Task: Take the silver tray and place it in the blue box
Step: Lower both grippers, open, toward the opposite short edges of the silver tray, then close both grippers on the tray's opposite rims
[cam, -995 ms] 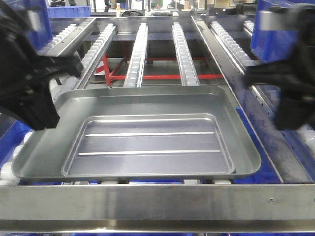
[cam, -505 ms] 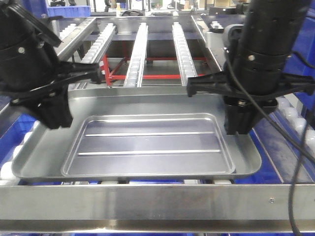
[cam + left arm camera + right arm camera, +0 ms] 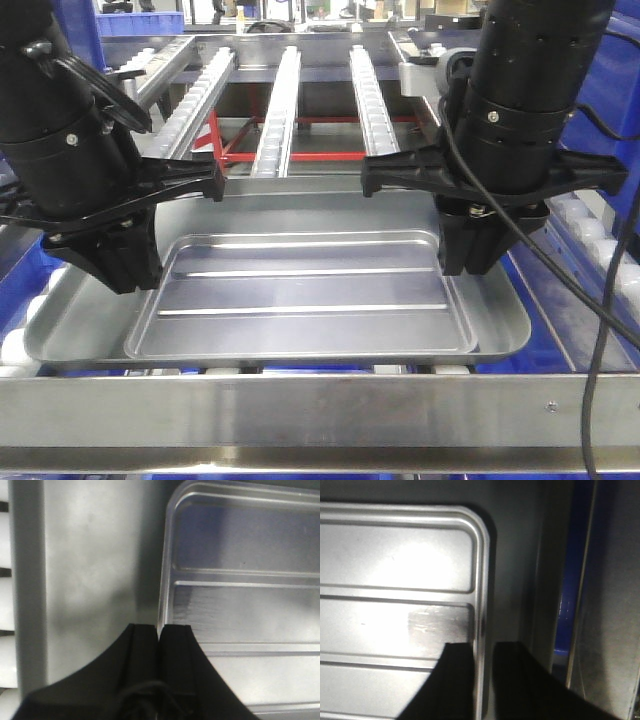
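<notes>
While the left end effector (image 3: 160, 630) sits pressed together at nine o'clock on the silver tray (image 3: 300, 290), the right end effector (image 3: 482, 650), slightly spread, straddles the three o'clock ridge.

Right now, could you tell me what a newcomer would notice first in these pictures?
The large silver tray fills the middle, lying on the roller rack. Two black arms stand over it: the left gripper at its left side with fingers together, the right gripper at its right, fingers apart astride the recess edge.
</notes>
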Controlling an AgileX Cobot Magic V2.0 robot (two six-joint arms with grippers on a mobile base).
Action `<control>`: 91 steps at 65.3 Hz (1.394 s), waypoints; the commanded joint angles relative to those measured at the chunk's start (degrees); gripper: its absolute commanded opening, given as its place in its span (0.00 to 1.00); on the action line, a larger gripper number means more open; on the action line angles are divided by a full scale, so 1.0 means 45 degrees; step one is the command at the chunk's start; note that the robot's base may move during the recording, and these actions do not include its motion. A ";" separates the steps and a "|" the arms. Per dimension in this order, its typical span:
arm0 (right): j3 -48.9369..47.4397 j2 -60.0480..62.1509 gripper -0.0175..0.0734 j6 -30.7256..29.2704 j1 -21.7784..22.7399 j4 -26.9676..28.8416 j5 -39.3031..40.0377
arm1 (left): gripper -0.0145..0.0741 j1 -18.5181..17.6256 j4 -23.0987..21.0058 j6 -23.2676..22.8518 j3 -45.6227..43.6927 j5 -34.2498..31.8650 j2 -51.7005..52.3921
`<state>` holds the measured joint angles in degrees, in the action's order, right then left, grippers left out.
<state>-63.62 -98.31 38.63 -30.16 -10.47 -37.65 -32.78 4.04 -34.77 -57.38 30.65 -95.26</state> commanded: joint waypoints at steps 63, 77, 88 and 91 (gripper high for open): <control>-0.0437 -0.0296 0.64 -0.0069 -0.0003 -0.0088 0.0611 | 0.41 -0.0046 0.0611 -0.0135 -0.0386 -0.0617 -0.0375; -0.0437 -0.0296 0.64 -0.0069 -0.0003 -0.0088 0.0611 | 0.41 -0.0046 0.0663 -0.0135 -0.0386 -0.0617 -0.0375; -0.0437 -0.0296 0.64 -0.0069 -0.0003 -0.0088 0.0611 | 0.41 -0.0046 0.0663 -0.0135 -0.0386 -0.0617 -0.0375; -0.0437 -0.0296 0.64 -0.0069 -0.0003 -0.0088 0.0611 | 0.41 -0.0046 0.0663 -0.0135 -0.0386 -0.0617 -0.0375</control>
<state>-63.85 -102.23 38.63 -30.16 -10.25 -36.28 -32.78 6.58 -34.77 -57.73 29.30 -99.11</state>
